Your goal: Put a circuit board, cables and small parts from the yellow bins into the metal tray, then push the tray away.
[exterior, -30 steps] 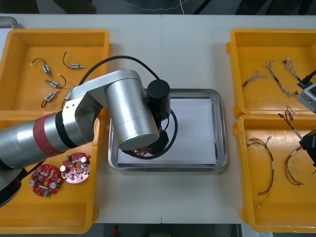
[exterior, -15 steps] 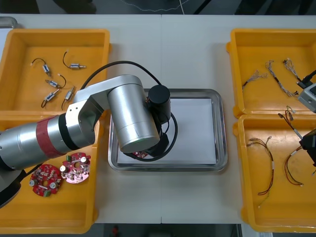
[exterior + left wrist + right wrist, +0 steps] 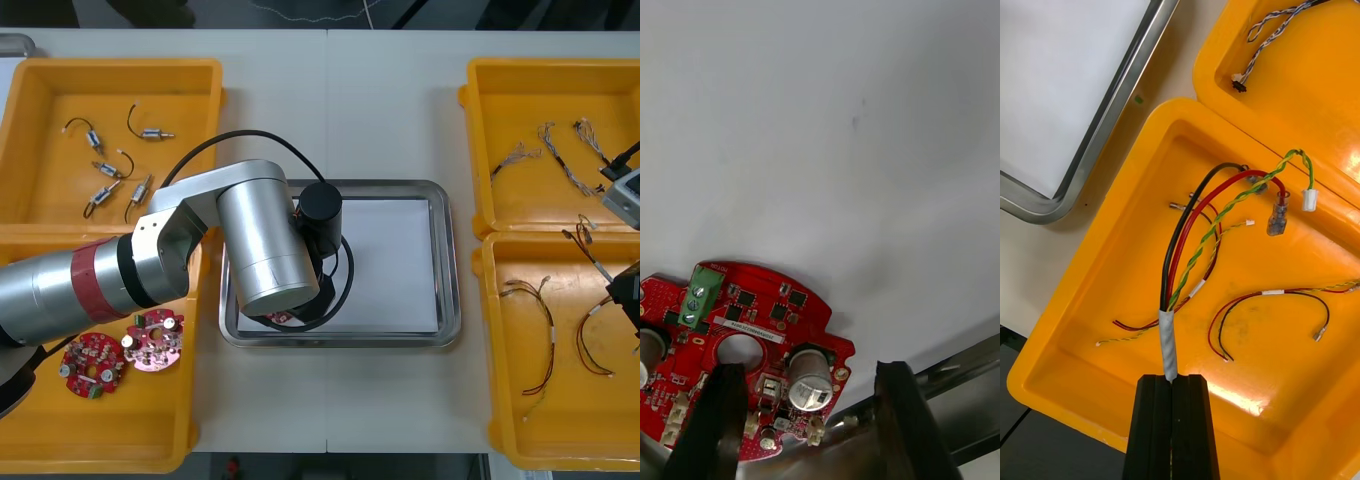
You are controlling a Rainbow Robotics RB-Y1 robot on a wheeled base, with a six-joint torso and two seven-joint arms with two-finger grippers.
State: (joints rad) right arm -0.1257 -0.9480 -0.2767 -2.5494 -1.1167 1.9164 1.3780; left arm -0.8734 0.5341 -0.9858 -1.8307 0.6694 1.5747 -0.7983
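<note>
We see the left gripper low in the near left corner of the metal tray, its fingers spread wide and gripping nothing. The round red circuit board lies on the tray's white floor just beside the rim, with one finger over it and the other clear of its edge. The right gripper hangs over the near right yellow bin, its fingers pressed together on a taped cable bundle of black, red and yellow-green strands.
</note>
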